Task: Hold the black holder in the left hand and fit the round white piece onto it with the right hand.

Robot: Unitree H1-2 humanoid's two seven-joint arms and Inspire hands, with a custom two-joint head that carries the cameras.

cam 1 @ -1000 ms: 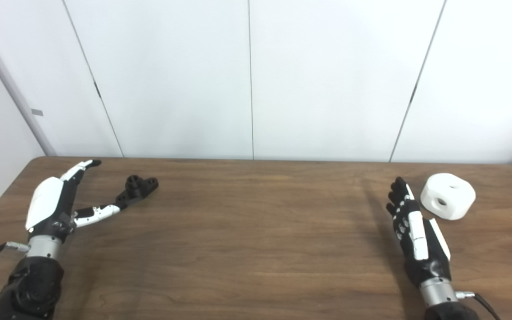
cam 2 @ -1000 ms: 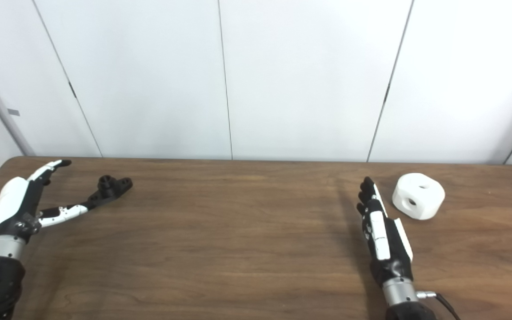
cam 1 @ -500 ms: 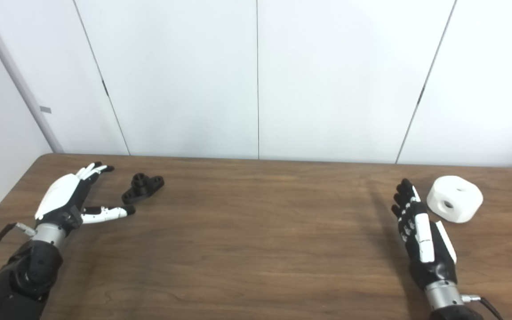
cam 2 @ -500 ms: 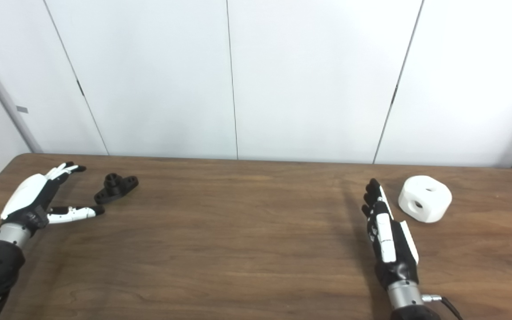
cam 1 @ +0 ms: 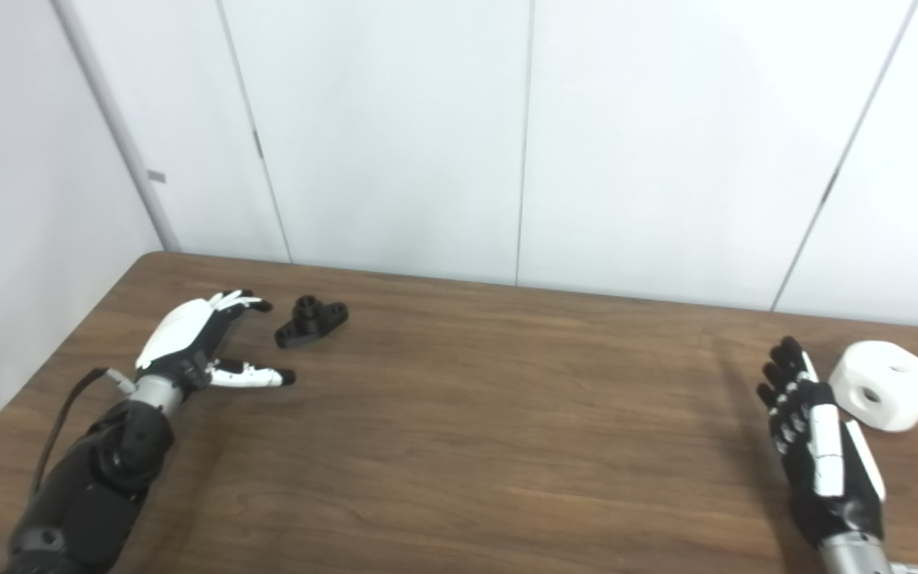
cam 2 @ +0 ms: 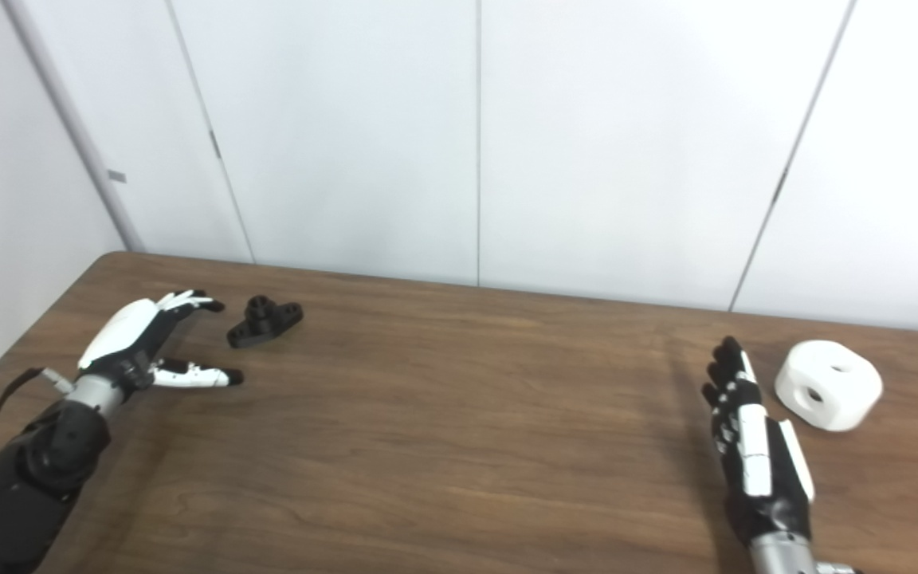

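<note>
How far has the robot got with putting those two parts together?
Nothing is joined yet. The black holder lies on the table, just beyond the open left robot hand, which is not touching it. The round white piece sits untouched beside the open right robot hand. Picking up both parts and fitting them together is all still left.

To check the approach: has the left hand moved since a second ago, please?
Yes. The left hand has moved forward, toward the black holder.
</note>
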